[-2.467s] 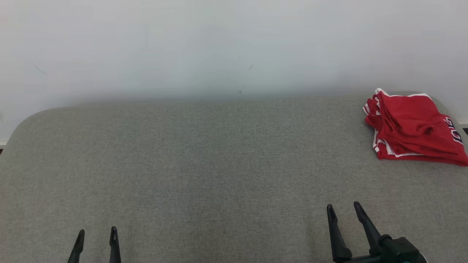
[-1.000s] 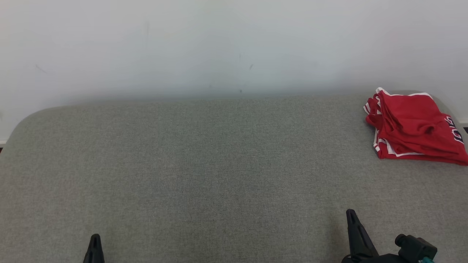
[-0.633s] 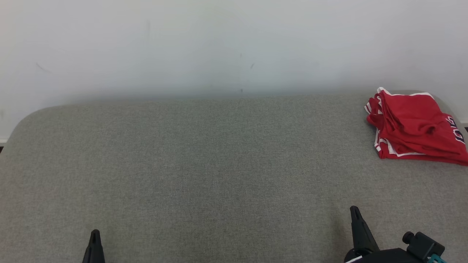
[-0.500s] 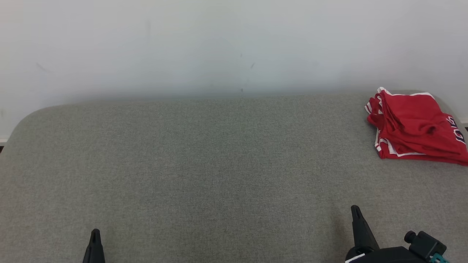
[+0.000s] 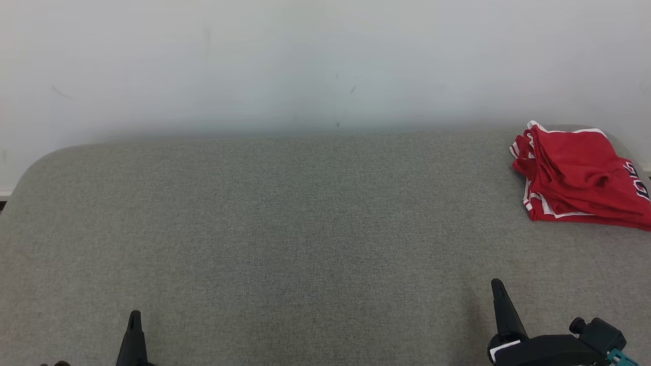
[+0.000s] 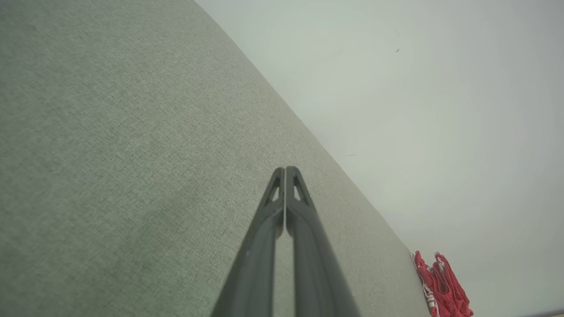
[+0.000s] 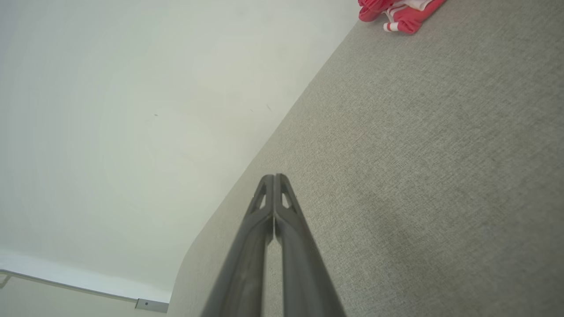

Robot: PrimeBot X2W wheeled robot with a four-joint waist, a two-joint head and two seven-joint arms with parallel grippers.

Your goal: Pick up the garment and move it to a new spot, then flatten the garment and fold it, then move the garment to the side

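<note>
In the head view, one red soft-fabric garment (image 5: 580, 178) with thin white stripe trim is seen as a folded bundle at the far right corner of the grey fabric-covered table (image 5: 305, 229), before the pale wall (image 5: 305, 61). Its longer side is judged to run left to right along the table's far edge. At the table's near edge, the left tool (image 5: 134, 325) and the right tool (image 5: 501, 300) are each seen as a single dark point, pressed together and empty. The right tool is the nearer one: the garment lies ahead of it and a little to its right, well apart.

In the left wrist view, the fingers are pressed together over the table, and the garment is seen small at the table's far end.

In the right wrist view, the fingers are likewise pressed together, with the garment at the table's far corner.

Counted: one garment, two tools.
</note>
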